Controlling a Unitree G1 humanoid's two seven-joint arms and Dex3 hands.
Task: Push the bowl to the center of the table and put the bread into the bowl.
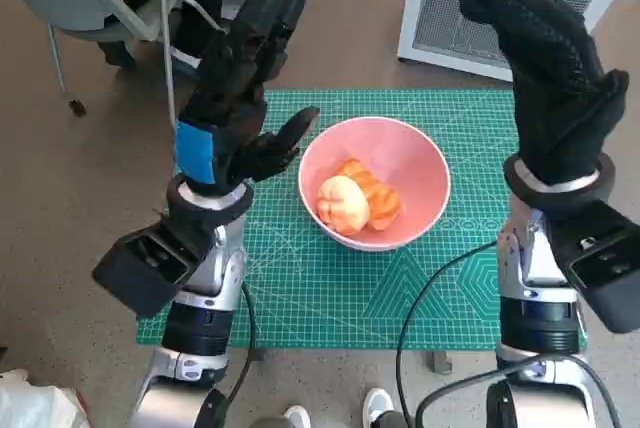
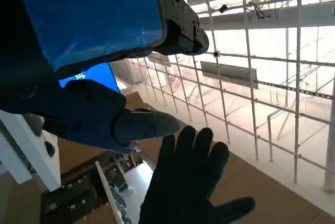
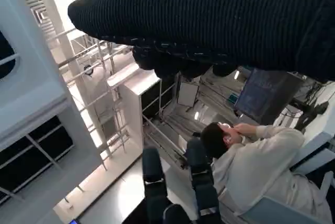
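Note:
A pink bowl (image 1: 420, 163) stands near the middle of the green cutting mat (image 1: 330, 288). Inside it lies the orange and pale bread (image 1: 356, 198). My left hand (image 1: 240, 78) is raised to the left of the bowl, fingers spread and pointing up, holding nothing. My right hand (image 1: 555, 78) is raised to the right of the bowl, also upright and empty. The left wrist view shows the right hand (image 2: 191, 182) as a gloved shape with spread fingers, and the right wrist view shows the left hand's fingers (image 3: 201, 187) from below.
A white appliance (image 1: 500, 8) stands beyond the table at the upper right. A chair frame (image 1: 110, 8) is at the upper left. A person (image 3: 251, 161) sits in the right wrist view. Shoes (image 1: 380, 406) show at the near table edge.

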